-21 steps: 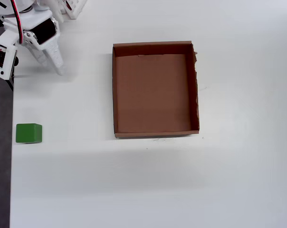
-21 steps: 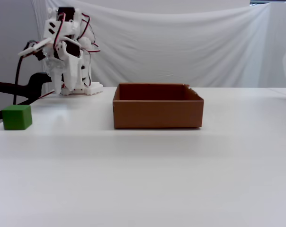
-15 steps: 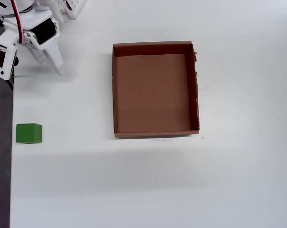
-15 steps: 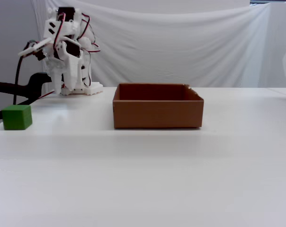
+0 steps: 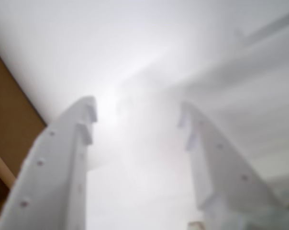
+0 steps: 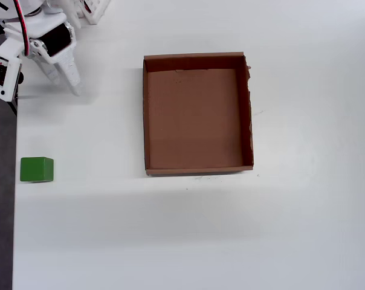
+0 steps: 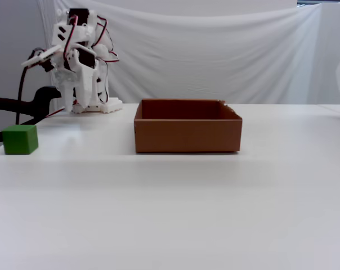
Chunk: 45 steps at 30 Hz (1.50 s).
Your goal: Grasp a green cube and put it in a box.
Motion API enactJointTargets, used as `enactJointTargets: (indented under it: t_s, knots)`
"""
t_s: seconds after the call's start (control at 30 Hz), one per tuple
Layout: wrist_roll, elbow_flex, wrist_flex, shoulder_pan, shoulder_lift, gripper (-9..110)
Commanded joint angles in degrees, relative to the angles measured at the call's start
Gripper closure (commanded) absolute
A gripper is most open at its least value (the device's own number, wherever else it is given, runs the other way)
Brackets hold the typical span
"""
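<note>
Brown cardboard box [image 6: 197,60], one, empty, one green cube [image 6: 36,169] well apart on table [image 6: 303,229], jaws apart

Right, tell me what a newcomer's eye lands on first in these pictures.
The box, brown and empty, sits mid-table in the overhead view. The green cube stands alone near the table's left edge, well apart from the box. The gripper hangs at the upper left, its fingers spread on nothing in the wrist view.
</note>
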Motion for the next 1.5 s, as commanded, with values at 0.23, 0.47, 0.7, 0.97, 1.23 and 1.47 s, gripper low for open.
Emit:
enactJointTargets:
  t_s: [0.23,0.47,0.7,0.97,1.23,1.47]
  knots:
    - [0.4,0.1,1.1,-0.2,0.1,80]
    - [0.4,0.1,1.1,-0.2,0.1,80]
    - [0.0,0.0,-3.7,0.0,0.0,80]
    - [-4.7,-6.6,-15.9,3.3,-11.4,80]
    - [-13.6,-29.4,-16.6,5.5,-39.8,80]
    - [-21.6,-41.0,-22.0,7.6,-58.4,77]
